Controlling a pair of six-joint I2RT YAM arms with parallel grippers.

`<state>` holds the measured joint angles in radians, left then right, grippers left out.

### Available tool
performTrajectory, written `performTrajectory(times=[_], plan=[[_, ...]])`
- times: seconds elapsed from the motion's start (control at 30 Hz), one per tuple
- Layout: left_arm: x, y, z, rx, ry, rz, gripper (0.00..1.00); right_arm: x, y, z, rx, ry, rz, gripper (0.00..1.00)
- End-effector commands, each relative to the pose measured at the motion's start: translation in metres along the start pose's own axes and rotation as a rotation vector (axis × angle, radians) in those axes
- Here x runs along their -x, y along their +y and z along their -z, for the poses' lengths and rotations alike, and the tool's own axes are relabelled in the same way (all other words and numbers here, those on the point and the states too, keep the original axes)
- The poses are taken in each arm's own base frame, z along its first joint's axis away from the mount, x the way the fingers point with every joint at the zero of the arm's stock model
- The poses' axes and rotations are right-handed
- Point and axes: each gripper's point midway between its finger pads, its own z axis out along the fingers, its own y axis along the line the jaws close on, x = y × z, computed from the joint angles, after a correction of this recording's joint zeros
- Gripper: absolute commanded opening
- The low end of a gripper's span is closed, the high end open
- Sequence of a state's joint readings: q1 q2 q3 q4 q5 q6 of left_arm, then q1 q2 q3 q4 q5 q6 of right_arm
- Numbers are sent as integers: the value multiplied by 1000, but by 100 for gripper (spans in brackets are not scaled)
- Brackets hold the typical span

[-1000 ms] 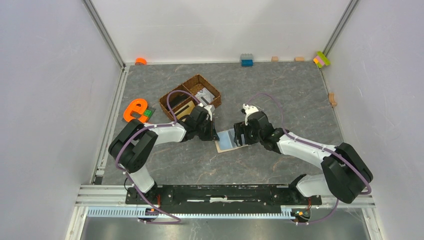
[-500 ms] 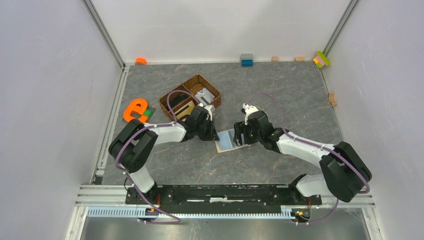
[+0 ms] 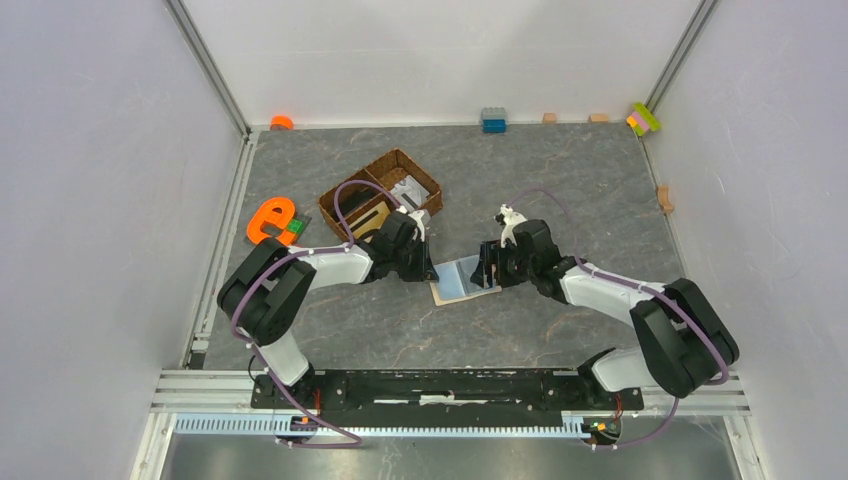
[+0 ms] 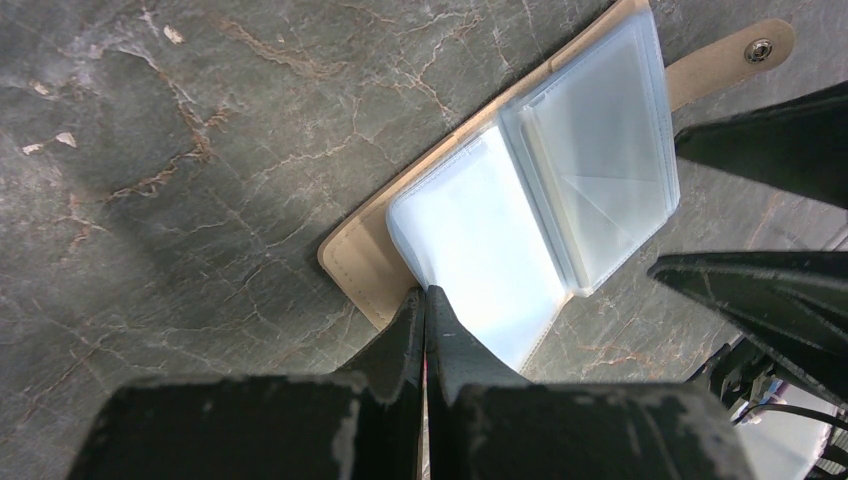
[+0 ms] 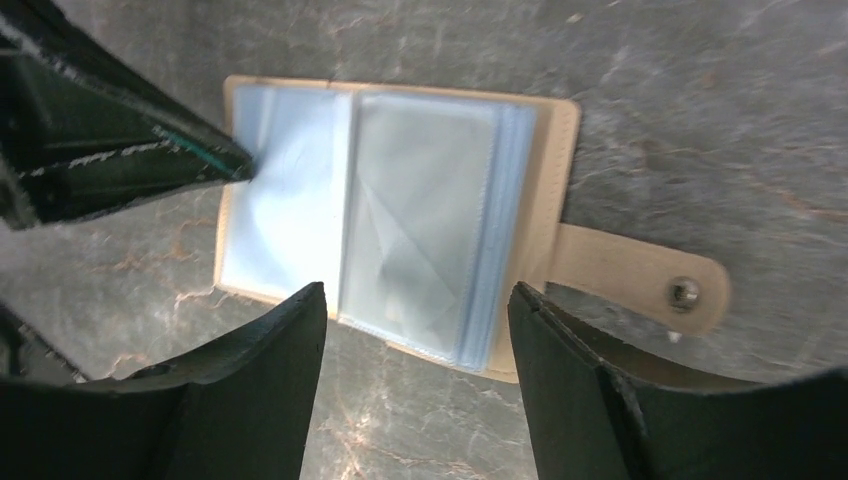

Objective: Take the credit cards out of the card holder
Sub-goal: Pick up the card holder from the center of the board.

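Note:
The beige card holder (image 3: 458,281) lies open on the grey table, its clear sleeves up and its tab (image 5: 640,280) pointing right. My left gripper (image 3: 432,269) is shut at the holder's left edge (image 4: 360,262); in the left wrist view (image 4: 425,296) the jaws meet at the edge of the left sleeve. Its fingers (image 5: 150,150) touch the left sleeve in the right wrist view. My right gripper (image 3: 488,268) is open and empty, hovering over the holder's right half (image 5: 415,292). The sleeves (image 5: 420,200) look empty.
A brown wicker basket (image 3: 380,190) stands behind the left arm, with an orange letter toy (image 3: 268,218) to its left. Small blocks lie along the back wall (image 3: 493,120) and at the right edge (image 3: 665,198).
My right gripper has turned a little and closed slightly. The left gripper and the holder have not moved.

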<state>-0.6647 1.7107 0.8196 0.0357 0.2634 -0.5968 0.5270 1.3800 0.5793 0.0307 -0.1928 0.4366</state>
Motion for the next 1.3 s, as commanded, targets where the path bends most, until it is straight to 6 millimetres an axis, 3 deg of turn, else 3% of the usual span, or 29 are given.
performTrajectory(times=[0.0, 0.23, 0.63, 0.73, 0.9, 1.1, 1.27], plan=[[-8, 2, -5, 14, 39, -16, 2, -3, 26, -2, 183, 11, -37, 71], [-9, 2, -4, 11, 41, -16, 2, 0, 17, 2, 146, -4, -51, 82], [-9, 2, -4, 10, 42, -15, 2, -10, 8, -4, 134, 38, -92, 82], [-9, 2, -4, 10, 42, -15, 2, -13, 15, -3, 182, 44, -102, 77], [-9, 2, -5, 10, 44, -14, 2, -16, 44, 2, 366, 48, -128, 60], [-10, 2, -5, 8, 46, -15, 2, -3, 50, 16, 389, -26, -95, 54], [-10, 1, -5, 5, 47, -12, 2, -8, 46, 10, 370, -1, -109, 48]])
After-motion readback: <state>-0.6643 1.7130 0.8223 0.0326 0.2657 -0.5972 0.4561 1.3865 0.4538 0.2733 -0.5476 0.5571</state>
